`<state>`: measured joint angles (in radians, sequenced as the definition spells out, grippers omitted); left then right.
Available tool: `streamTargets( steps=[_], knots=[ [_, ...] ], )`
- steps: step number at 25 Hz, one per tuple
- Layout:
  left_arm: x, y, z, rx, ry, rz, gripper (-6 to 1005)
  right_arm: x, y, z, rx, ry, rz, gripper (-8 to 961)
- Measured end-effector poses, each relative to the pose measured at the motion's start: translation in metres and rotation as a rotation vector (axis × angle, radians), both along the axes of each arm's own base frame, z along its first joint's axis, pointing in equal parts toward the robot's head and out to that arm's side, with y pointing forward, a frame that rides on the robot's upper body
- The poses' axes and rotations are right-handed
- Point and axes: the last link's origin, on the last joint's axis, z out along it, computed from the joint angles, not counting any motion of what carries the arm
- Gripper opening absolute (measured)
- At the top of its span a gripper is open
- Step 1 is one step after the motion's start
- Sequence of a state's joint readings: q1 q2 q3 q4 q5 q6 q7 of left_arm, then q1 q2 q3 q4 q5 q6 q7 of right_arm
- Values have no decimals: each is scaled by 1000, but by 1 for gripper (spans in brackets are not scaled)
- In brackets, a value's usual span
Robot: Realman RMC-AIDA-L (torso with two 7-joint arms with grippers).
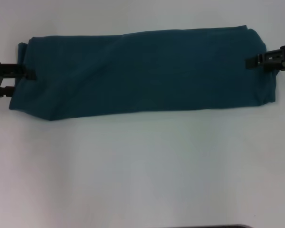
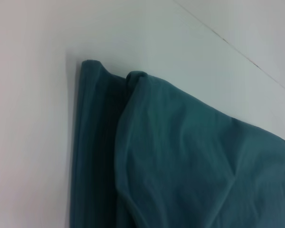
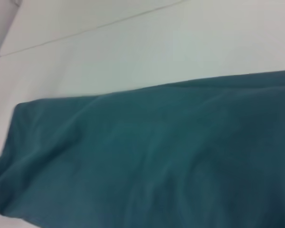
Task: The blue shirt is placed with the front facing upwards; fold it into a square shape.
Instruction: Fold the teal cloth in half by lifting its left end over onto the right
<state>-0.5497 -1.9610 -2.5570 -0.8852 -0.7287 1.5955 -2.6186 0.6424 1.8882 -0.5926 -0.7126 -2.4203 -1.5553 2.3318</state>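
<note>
The blue shirt [image 1: 142, 71] lies folded into a long teal strip across the far half of the white table, with no lettering showing. My left gripper [image 1: 16, 81] is at the strip's left end. Its two fingers stand apart, the upper one [image 1: 26, 73] lying over the cloth edge. My right gripper [image 1: 251, 61] is at the strip's right end, its fingers apart over the cloth. The left wrist view shows the shirt's layered folded corner [image 2: 133, 142] flat on the table. The right wrist view shows a rounded end of the shirt [image 3: 133, 161].
The white table [image 1: 142, 171] stretches bare in front of the shirt. A seam line [image 2: 237, 50] crosses the table behind the shirt. A dark edge [image 1: 213, 226] shows at the bottom of the head view.
</note>
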Motion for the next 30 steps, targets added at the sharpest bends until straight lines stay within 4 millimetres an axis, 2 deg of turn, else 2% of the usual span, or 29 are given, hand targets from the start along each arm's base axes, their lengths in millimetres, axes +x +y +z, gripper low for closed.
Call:
streamTargets(
  steps=[7,13,18,22,26,30],
  knots=[
    [0,1,-1,6,0,1,910,20,-1,-3,2,-104,-68,924],
    [0,1,-1,7,1,1,910,23,2,-2,11,-155,-94,923],
    [-1,1,1,24,-7,8,909,-5,0,19,34,-8,3,922],
    [-3,2,13,87,-23,18,909,-32,-5,34,61,173,116,922],
    [1,-3,22,166,-90,-3,911,-43,-8,29,77,312,169,922],
    [17,-6,3,85,-173,-84,910,-41,-9,20,77,344,161,921]
  ],
)
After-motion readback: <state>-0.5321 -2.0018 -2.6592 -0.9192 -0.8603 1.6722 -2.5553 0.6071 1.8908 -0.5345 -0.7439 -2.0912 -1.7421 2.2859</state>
